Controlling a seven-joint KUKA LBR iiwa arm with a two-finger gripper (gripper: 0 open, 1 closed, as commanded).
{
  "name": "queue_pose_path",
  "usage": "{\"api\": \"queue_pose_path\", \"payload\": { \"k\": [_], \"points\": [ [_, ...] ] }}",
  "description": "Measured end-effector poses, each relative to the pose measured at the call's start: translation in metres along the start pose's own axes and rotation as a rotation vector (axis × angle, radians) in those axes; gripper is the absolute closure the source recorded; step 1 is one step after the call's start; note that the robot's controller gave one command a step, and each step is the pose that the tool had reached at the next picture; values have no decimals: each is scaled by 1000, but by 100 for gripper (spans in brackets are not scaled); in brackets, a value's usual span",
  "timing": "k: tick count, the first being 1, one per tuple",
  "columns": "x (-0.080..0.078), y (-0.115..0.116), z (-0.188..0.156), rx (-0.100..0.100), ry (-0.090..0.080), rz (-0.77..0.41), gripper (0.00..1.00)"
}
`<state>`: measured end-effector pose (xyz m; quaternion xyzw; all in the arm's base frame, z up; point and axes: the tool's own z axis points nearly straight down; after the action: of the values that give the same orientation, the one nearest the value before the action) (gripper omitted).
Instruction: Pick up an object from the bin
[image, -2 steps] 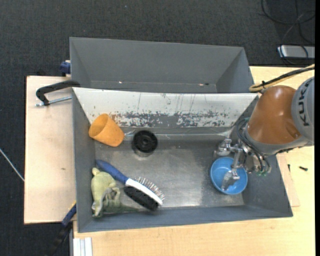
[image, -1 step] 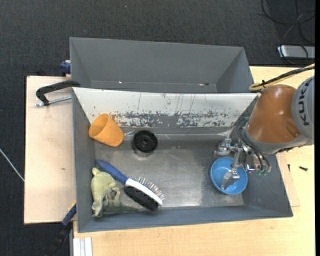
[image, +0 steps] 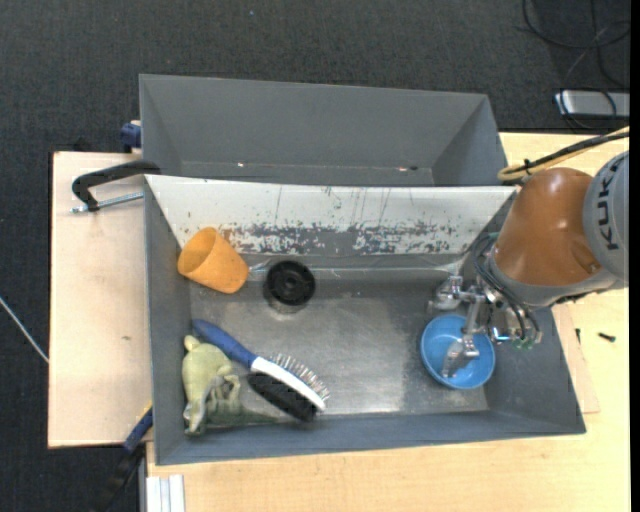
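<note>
Well, from where I stand the arm (image: 545, 240) reaches in from the right and its jaws hang over a small blue bowl (image: 440, 356), with a metal tip down inside the hollow. Whether the jaws are apart or together I cannot tell; the metalwork over the bowl is too tangled to read. The bowl sits mouth up on the floor of the grey bin (image: 370, 335), at its right end and towards the lower edge of the view. It is close to the right wall and well apart from everything else.

It looks like thin plastic to me: light, stiff, smooth and likely slippery, not something that breaks. The rounded outside gives little to pinch, so I'd judge the rim the place to take it, one jaw inside the wall and one outside. Gripped off-centre like that it may tip or swing, and a weak pinch could let it slide out.

Over on the left lie an orange cup (image: 212, 262) on its side, a black round cap (image: 290, 283) near it, a brush (image: 270, 375) with a blue handle, and a green soft toy (image: 210, 388) right beside the brush.
</note>
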<state>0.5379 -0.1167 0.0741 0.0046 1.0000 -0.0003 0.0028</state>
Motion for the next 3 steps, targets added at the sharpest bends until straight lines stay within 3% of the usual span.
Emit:
{"api": "queue_pose_path", "payload": {
  "k": [2,3],
  "points": [
    [-3,1,-2,0,0,0,0],
    [-4,-1,-4,3,-2,-1,100]
  ]
}}
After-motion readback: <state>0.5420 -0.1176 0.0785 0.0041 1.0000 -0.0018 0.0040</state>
